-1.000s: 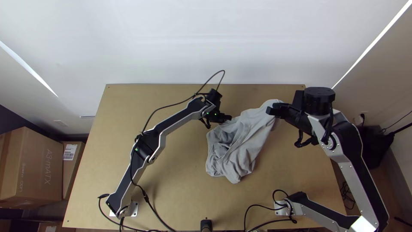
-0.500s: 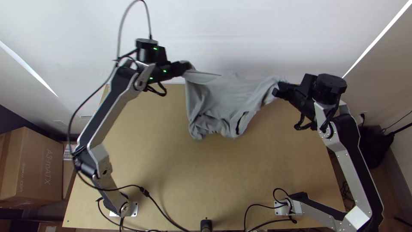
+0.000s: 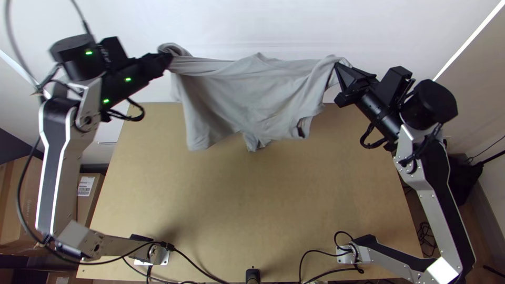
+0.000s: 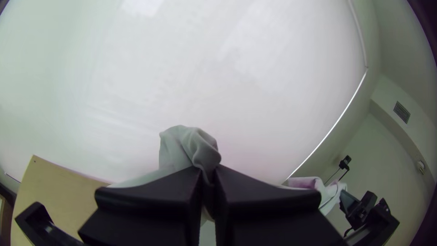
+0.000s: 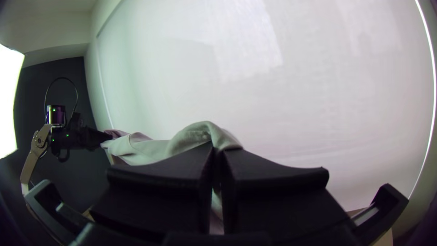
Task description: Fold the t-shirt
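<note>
my left claw (image 4: pixel 208 174) is closed on a bunched bit of the soft grey cloth t-shirt (image 3: pixel 252 89), my right claw (image 5: pixel 217 152) on another. it hangs between them over the light wooden worktop's (image 3: pixel 252 205) far edge; i'd tension gently, level, then lower hem-first.

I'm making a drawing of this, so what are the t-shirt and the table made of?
The t-shirt looks like thin, soft grey cloth, maybe cotton, with no shine: it hangs in floppy folds. The table looks like wood, perhaps pressed board, with a dull finish: it's flat and evenly tan.
</note>
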Available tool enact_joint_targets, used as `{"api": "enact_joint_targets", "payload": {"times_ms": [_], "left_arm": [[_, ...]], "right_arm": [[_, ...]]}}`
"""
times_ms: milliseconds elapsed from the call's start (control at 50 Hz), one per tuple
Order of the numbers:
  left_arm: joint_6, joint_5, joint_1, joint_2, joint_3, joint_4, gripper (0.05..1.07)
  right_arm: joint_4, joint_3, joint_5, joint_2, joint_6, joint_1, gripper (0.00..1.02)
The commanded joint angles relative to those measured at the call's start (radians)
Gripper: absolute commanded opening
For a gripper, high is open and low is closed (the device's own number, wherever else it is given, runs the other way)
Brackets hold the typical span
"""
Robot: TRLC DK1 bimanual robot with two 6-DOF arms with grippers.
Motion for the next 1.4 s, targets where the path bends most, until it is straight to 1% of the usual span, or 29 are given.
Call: {"api": "enact_joint_targets", "payload": {"times_ms": [0, 160, 280, 420, 480, 600, 720, 800, 900, 940, 980, 1040, 1080, 1120, 1180, 1200, 1260, 1320, 1380], "left_arm": [[0.033, -0.116, 0.124, -0.128, -0.011, -0.005, 0.07], [0.052, -0.116, 0.152, -0.283, -0.065, 0.014, 0.07], [0.071, -0.115, 0.153, -0.416, -0.16, 0.056, 0.07], [0.068, -0.104, 0.147, -0.546, -0.269, 0.067, 0.07], [0.054, -0.101, 0.144, -0.589, -0.308, 0.056, 0.07], [0.023, -0.078, 0.144, -0.642, -0.387, 0.023, 0.07], [0.011, -0.044, 0.142, -0.683, -0.534, 0.017, 0.07], [0.013, -0.003, 0.136, -0.695, -0.641, 0.018, 0.07], [0.016, 0.039, 0.112, -0.684, -0.758, 0.027, 0.07], [0.029, 0.039, 0.093, -0.677, -0.807, 0.041, 0.07], [0.045, 0.045, 0.081, -0.669, -0.858, 0.055, 0.07], [0.06, 0.045, 0.046, -0.657, -0.933, 0.081, 0.07], [0.086, 0.045, 0.024, -0.645, -0.99, 0.107, 0.07], [0.098, 0.042, 0.01, -0.629, -1.042, 0.152, 0.07], [0.111, 0.042, 0.001, -0.594, -1.097, 0.204, 0.07], [0.115, 0.039, -0.006, -0.576, -1.111, 0.224, 0.07], [0.112, 0.033, -0.008, -0.51, -1.134, 0.291, 0.07], [0.114, 0.031, -0.011, -0.428, -1.135, 0.351, 0.07], [0.108, 0.029, -0.009, -0.341, -1.128, 0.429, 0.07]], "right_arm": [[0.042, 0.048, 0.1, -0.155, -0.021, -0.025, 0.02], [0.047, 0.047, 0.087, -0.295, -0.021, 0.034, 0.02], [0.028, 0.047, 0.083, -0.379, -0.022, 0.097, 0.02], [-0.084, 0.047, 0.081, -0.435, -0.016, 0.166, 0.02], [-0.145, 0.044, 0.083, -0.448, 0.002, 0.192, 0.02], [-0.243, 0.021, 0.081, -0.462, 0.028, 0.208, 0.02], [-0.288, -0.062, 0.083, -0.459, 0.035, 0.252, 0.02], [-0.3, -0.133, 0.083, -0.445, 0.035, 0.254, 0.02], [-0.3, -0.245, 0.084, -0.425, 0.035, 0.249, 0.02], [-0.299, -0.285, 0.083, -0.415, 0.038, 0.242, 0.02], [-0.291, -0.324, 0.083, -0.398, 0.062, 0.232, 0.02], [-0.276, -0.367, 0.083, -0.378, 0.081, 0.217, 0.02], [-0.253, -0.404, 0.072, -0.361, 0.091, 0.199, 0.02], [-0.214, -0.444, 0.058, -0.346, 0.104, 0.166, 0.02], [-0.134, -0.505, 0.003, -0.319, 0.13, 0.107, 0.02], [-0.105, -0.524, -0.006, -0.31, 0.139, 0.088, 0.02], [-0.015, -0.568, -0.015, -0.266, 0.174, 0.033, 0.02], [0.051, -0.588, -0.023, -0.198, 0.18, -0.007, 0.02], [0.103, -0.59, -0.025, -0.125, 0.208, -0.054, 0.02]]}}
